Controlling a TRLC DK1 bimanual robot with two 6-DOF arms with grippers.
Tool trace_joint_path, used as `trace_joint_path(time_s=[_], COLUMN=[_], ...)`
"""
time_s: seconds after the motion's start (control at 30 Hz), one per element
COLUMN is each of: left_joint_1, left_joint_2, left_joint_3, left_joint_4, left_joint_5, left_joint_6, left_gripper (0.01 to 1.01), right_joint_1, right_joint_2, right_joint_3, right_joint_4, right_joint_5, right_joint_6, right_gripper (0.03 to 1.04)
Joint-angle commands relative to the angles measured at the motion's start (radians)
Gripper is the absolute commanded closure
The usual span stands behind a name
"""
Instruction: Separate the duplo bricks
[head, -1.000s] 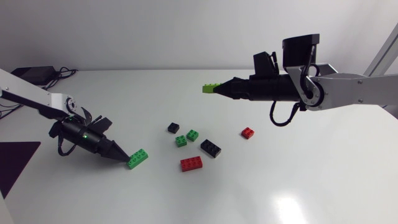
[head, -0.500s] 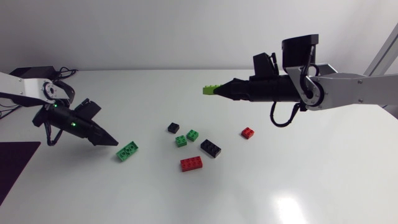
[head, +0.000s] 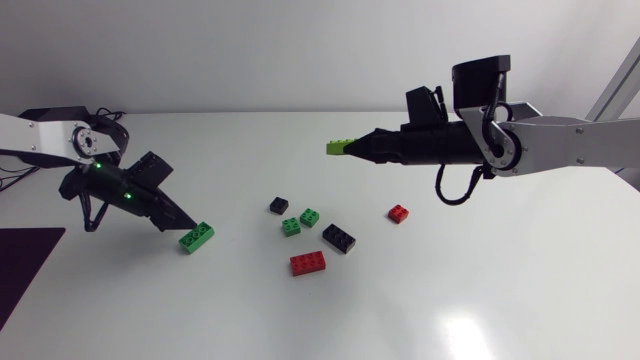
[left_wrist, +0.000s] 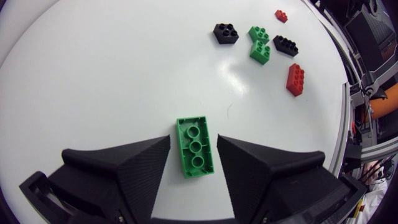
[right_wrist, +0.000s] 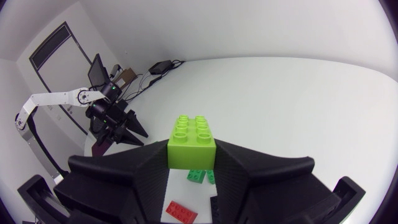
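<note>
A dark green brick (head: 196, 237) lies on the white table (head: 200, 310) at the left. In the left wrist view this green brick (left_wrist: 195, 147) shows its hollow underside between my left gripper's fingers, with a thin gap on each side. My left gripper (head: 183, 227) (left_wrist: 193, 140) is open, its tips just left of the brick. Raised over the table's far middle, my right gripper (head: 352, 146) (right_wrist: 191, 163) is shut on a lime brick (head: 338, 146) (right_wrist: 191, 142).
Loose bricks lie mid-table: a small black one (head: 278, 205), two small green ones (head: 291, 226) (head: 310, 216), a longer black one (head: 339, 238), a red one (head: 308, 263) and a small red one (head: 398, 213). Cables and a black box (head: 60, 118) sit at the far left.
My left gripper has drawn back to the left and its fingers have come off the dark green brick, which has shifted left with it. The right arm has kept still.
</note>
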Motion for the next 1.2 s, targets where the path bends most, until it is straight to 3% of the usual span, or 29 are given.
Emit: trace_joint_path(time_s=[0.0,0.23,0.5,0.63,0.83,1.17], left_joint_1=[-0.022,-0.054,-0.073,-0.085,-0.096,-0.168], left_joint_2=[-0.050,-0.117,-0.155,-0.177,-0.201,-0.221], left_joint_3=[-0.060,-0.110,-0.135,-0.158,-0.193,-0.282], left_joint_4=[0.027,0.066,0.095,0.118,0.162,0.299], left_joint_5=[-0.026,-0.067,-0.110,-0.140,-0.186,-0.336], left_joint_6=[-0.025,-0.048,-0.052,-0.054,-0.055,-0.069], left_gripper=[0.490,0.490,0.490,0.490,0.490,0.490], right_joint_1=[0.002,0.041,-0.008,0.005,0.069,0.088], right_joint_2=[-0.002,0.037,0.159,0.217,0.289,0.404], right_joint_3=[0.015,0.058,0.127,0.121,0.058,0.046], right_joint_4=[-0.020,-0.121,-0.194,-0.175,-0.026,0.020], right_joint_5=[-0.008,0.084,0.157,0.257,0.401,0.441], right_joint_6=[-0.017,-0.112,-0.255,-0.368,-0.492,-0.572], right_gripper=[0.95,0.95,0.95,0.95,0.95,0.95])
